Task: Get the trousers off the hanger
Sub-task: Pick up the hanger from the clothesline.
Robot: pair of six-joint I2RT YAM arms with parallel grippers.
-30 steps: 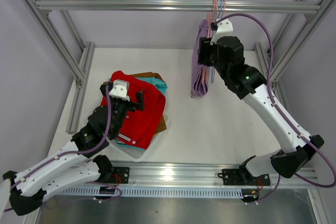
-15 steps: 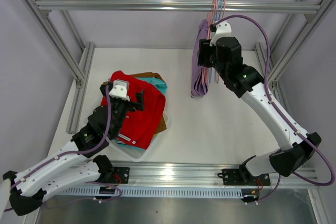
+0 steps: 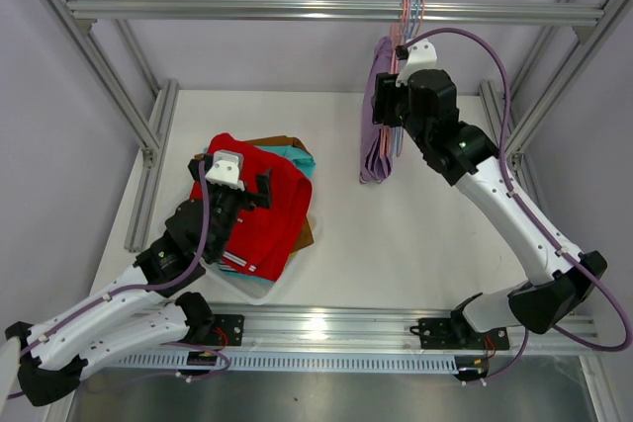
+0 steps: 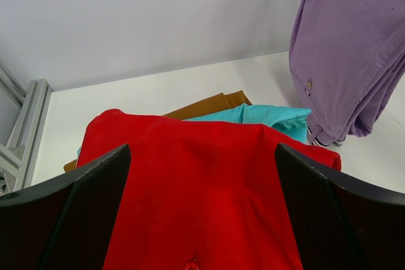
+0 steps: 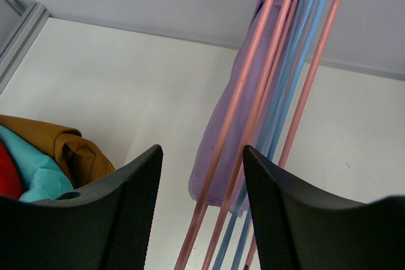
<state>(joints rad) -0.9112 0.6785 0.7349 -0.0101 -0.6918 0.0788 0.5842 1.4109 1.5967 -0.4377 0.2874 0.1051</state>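
Four pairs of trousers can be seen: one red pair, one teal pair and one brown pair heaped in a bin on the tabletop, and one lilac pair hanging from the single overhead rail. The hangers come in two colours, pink and blue, bunched in one cluster and overlapping too much to count. There are two arms, the left arm and the right arm, with one end effector each: the left end effector and the right end effector
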